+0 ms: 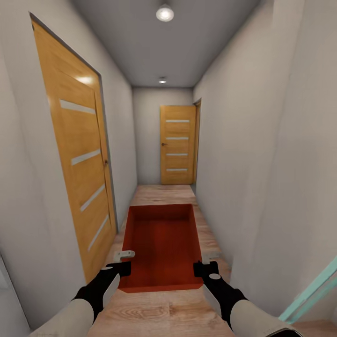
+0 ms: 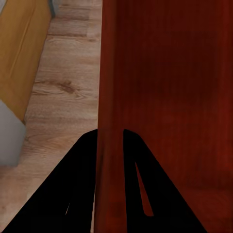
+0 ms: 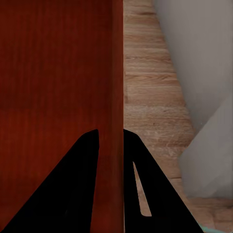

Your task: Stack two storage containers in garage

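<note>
An orange-red storage container [image 1: 161, 245], open on top, hangs in front of me over the light wood plank floor of a narrow corridor. My left gripper [image 1: 124, 268] is shut on the container's left wall near its front corner. My right gripper [image 1: 202, 269] is shut on the right wall opposite. In the left wrist view the thin wall [image 2: 109, 145] runs between my two black fingers [image 2: 73, 194]. The right wrist view shows the same pinch, with the wall [image 3: 114, 145] between the black fingers [image 3: 73, 194]. Inside, the container is bare.
A wooden door [image 1: 79, 159] stands in the left wall close by. Another wooden door [image 1: 178, 145] closes the corridor's far end. Pale walls [image 1: 262, 154] press in on both sides. A pale teal frame edge [image 1: 313, 290] shows at the lower right.
</note>
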Controlling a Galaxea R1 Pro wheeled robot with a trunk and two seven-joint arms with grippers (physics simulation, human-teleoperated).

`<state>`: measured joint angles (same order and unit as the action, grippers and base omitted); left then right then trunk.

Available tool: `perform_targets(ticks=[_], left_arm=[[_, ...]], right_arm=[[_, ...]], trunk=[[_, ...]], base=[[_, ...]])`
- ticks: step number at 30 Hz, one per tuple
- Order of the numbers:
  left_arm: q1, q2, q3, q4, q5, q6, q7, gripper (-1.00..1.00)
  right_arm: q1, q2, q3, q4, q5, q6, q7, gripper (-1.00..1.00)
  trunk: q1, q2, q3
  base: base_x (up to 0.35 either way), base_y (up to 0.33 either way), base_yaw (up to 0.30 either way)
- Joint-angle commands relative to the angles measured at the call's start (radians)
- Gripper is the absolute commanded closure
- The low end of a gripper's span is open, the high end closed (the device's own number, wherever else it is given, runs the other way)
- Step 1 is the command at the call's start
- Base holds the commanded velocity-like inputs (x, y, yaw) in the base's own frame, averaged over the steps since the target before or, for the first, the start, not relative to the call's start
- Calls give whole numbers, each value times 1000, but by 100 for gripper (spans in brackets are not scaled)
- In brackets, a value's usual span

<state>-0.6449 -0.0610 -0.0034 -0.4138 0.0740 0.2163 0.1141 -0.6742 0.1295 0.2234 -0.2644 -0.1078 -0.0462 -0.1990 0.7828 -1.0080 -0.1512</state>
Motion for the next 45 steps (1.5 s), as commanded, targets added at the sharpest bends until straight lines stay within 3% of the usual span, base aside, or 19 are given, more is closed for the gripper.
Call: perform_targets(ticks=[1, 11, 23, 45], left_arm=[[1, 7, 2, -1, -11, 8, 13, 100], [1, 7, 2, -7, -11, 6, 13, 100], [1, 5, 2, -11, -12, 8, 14, 100], [1, 7, 2, -2, -13, 8, 13, 100]], right_arm=[[-2, -1, -25, -2, 1, -2, -6, 100], [-2, -1, -25, -2, 0, -10, -7, 100], [-2, -1, -25, -2, 1, -11, -8, 100], [-2, -1, -25, -4, 1, -12, -7, 100]], trunk=[[1, -1, -1], [1, -1, -1], [1, -1, -1], [1, -1, -1]], base=[[319, 93, 0], [316, 33, 0], [89, 1, 0], [319, 0, 0]])
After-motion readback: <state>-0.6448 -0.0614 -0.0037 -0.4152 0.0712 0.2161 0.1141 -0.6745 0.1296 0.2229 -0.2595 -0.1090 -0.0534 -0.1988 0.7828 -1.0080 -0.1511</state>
